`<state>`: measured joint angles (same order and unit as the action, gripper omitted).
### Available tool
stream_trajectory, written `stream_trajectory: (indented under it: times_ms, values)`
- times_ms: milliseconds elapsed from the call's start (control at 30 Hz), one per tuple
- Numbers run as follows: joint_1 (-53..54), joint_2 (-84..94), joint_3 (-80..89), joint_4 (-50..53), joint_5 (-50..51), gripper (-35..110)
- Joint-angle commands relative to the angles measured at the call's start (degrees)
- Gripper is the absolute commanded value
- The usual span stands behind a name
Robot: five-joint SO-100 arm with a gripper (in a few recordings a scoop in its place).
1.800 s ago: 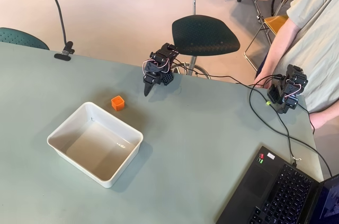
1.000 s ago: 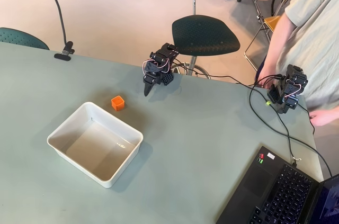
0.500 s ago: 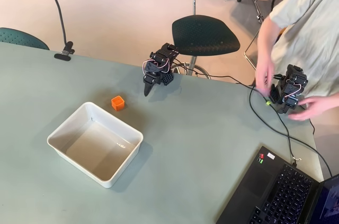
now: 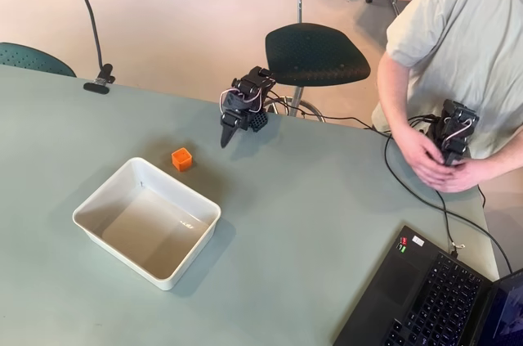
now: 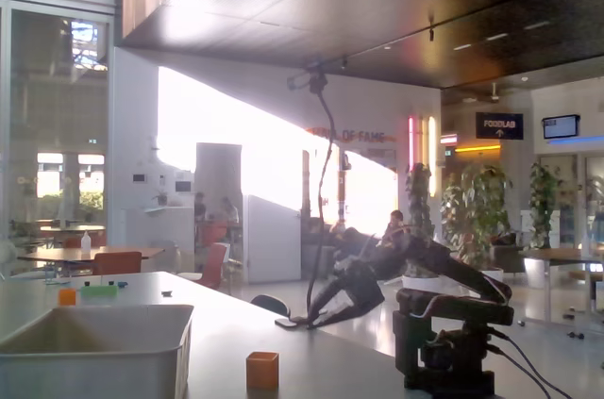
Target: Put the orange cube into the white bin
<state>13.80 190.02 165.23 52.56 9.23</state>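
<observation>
The orange cube [image 4: 181,159] rests on the grey-green table just beyond the far rim of the white bin [image 4: 96,199], a small gap between them. My black gripper [image 4: 223,140] hangs right of the cube, about a cube's width or two away, its fingers drawn together to a point with nothing in them. In the fixed view the cube [image 5: 262,370] stands beside the bin [image 5: 94,361], and the gripper [image 5: 313,316] reaches out leftward from the arm's base, above and beyond the cube. The bin holds nothing.
A laptop [image 4: 437,297] lies at the near right corner, with cables [image 4: 413,178] trailing across the table's right side. A person [image 4: 458,35] leans in at the right edge. A black chair [image 4: 317,53] stands behind the arm, and a clamp [image 4: 99,83] grips the far edge.
The person at the right has leaned in over the table's edge. My gripper has shifted only slightly to the left. Cube and bin lie where they were.
</observation>
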Motion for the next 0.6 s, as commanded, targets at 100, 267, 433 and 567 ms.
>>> stream_trajectory:
  times_ms: [100,267,433,567]
  values:
    - [3.7,2.1,-7.3,-14.8,-0.1,-3]
    - [16.1,1.1,-11.2,-16.1,0.2,-2]
    - [20.0,-8.3,-14.2,-16.1,0.5,-2]
    - [20.1,-13.0,-20.5,-16.7,0.7,-2]
